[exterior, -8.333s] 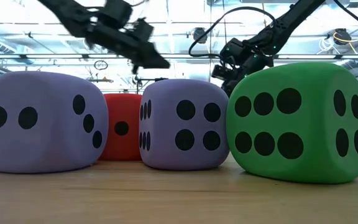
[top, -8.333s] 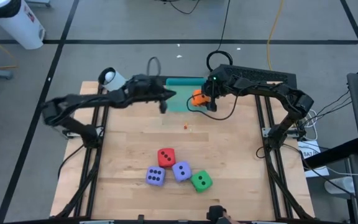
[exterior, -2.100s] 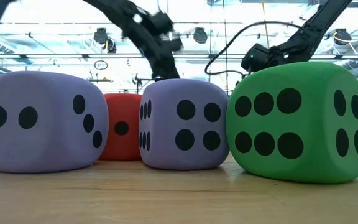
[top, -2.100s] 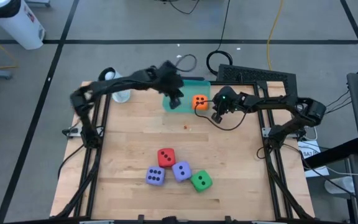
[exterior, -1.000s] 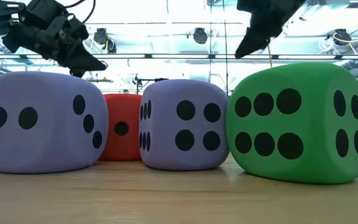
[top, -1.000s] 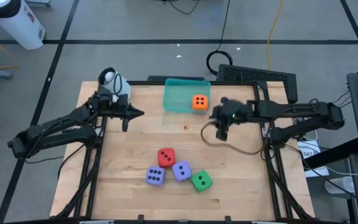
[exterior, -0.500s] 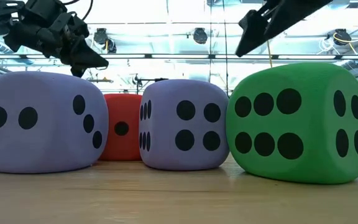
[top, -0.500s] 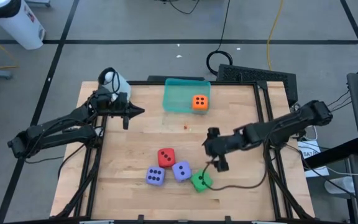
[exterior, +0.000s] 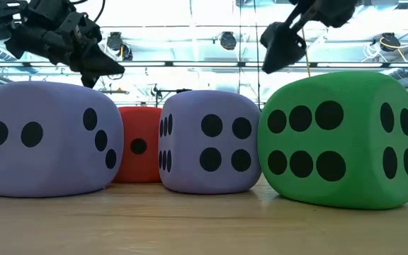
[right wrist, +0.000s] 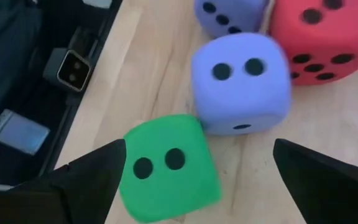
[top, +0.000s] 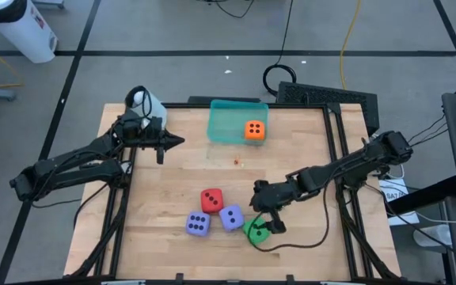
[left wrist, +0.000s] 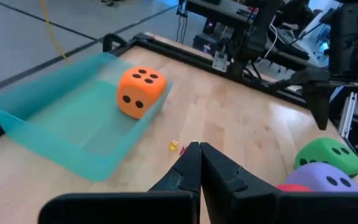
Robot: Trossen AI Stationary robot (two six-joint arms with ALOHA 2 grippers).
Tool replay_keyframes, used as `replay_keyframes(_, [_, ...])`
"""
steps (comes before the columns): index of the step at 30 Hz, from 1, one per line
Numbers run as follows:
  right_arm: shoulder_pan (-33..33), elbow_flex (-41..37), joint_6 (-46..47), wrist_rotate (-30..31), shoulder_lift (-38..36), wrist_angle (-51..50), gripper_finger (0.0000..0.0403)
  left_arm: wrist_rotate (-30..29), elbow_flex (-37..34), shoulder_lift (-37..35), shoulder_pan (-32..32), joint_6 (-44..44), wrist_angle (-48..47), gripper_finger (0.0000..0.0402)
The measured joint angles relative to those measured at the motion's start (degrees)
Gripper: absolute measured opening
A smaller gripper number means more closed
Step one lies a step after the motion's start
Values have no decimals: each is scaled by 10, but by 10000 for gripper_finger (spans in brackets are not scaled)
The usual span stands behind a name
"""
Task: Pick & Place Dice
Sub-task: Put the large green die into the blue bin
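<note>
Right pincer spread over the green die, ready to take it

In the high view the right pincer (top: pixel 265 222) hangs at lower centre of the frame with its fingers spread wide, directly above the green die (top: pixel 255 230), which sits at the right end of a cluster with the nearer purple-blue die (top: pixel 230 217), the red die (top: pixel 211 199) and the second purple-blue die (top: pixel 197 224). The orange die (top: pixel 253 130) already lies in the teal tray (top: pixel 226 120) at upper centre. To grip well, I judge the fingers should straddle the green die's two free sides, since the purple-blue one appears to touch it, then descend squarely before closing. The left pincer (top: pixel 179 142), pressed together, waits at upper left over the counter (top: pixel 307 150).
</note>
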Motion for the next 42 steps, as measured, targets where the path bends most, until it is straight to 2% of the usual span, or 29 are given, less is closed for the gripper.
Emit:
replay_keyframes(6, [28, 0, 11, 5, 32, 14, 399, 0, 0, 0, -12, 0, -12, 8])
replay_keyframes(10, [50, 0, 13, 21, 50, 59, 400, 0, 0, 0, -25, 0, -16, 8])
replay_keyframes(15, [62, 0, 11, 45, 71, 21, 399, 0, 0, 0, -38, 5, -12, 8])
replay_keyframes(23, [64, 2, -2, 52, 102, 30, 399, -2, 0, 0, -53, 5, -12, 8])
replay_keyframes(27, [75, 2, 11, 97, 103, -32, 398, -3, 0, 0, -60, 5, -12, 8])
replay_keyframes(33, [88, 1, 52, 226, 101, -147, 398, -20, 0, 0, -80, 1, -12, 8])
replay_keyframes(35, [83, 0, 68, 258, 102, -155, 398, -31, 0, 0, -86, 0, -12, 8])
replay_keyframes(39, [69, 0, 83, 282, 102, -154, 398, -45, 0, 0, -99, -2, -12, 8])
replay_keyframes(42, [60, 0, 111, 329, 102, -155, 398, -46, 0, 0, -107, -2, -12, 8])
